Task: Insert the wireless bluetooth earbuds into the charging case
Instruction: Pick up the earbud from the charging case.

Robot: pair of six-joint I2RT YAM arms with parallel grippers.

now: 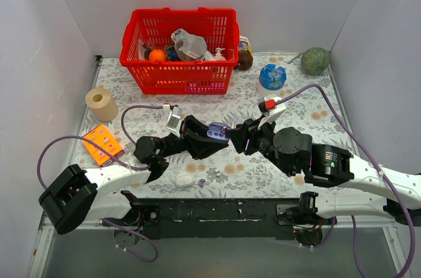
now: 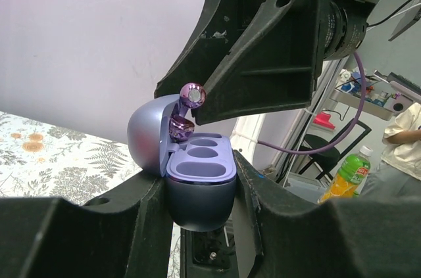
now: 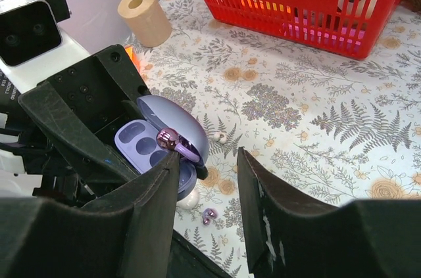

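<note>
My left gripper (image 1: 209,137) is shut on the lavender charging case (image 2: 200,166), held above the table with its lid open and three empty hollows showing. The case also shows in the top view (image 1: 218,133) and the right wrist view (image 3: 141,143). One shiny purple earbud (image 3: 168,139) sits at the case's hinge edge against the lid, touching the tip of my right gripper's left finger; it also shows in the left wrist view (image 2: 193,96). My right gripper (image 3: 207,160) is partly open, its jaws beside the case. A second purple earbud (image 3: 209,215) lies on the table below.
A red basket (image 1: 179,48) of items stands at the back. A paper roll (image 1: 101,102) and an orange card (image 1: 103,143) are at the left. A white rounded piece (image 1: 184,179) lies near the front edge. A blue object (image 1: 272,76) and a green ball (image 1: 315,60) are at the back right.
</note>
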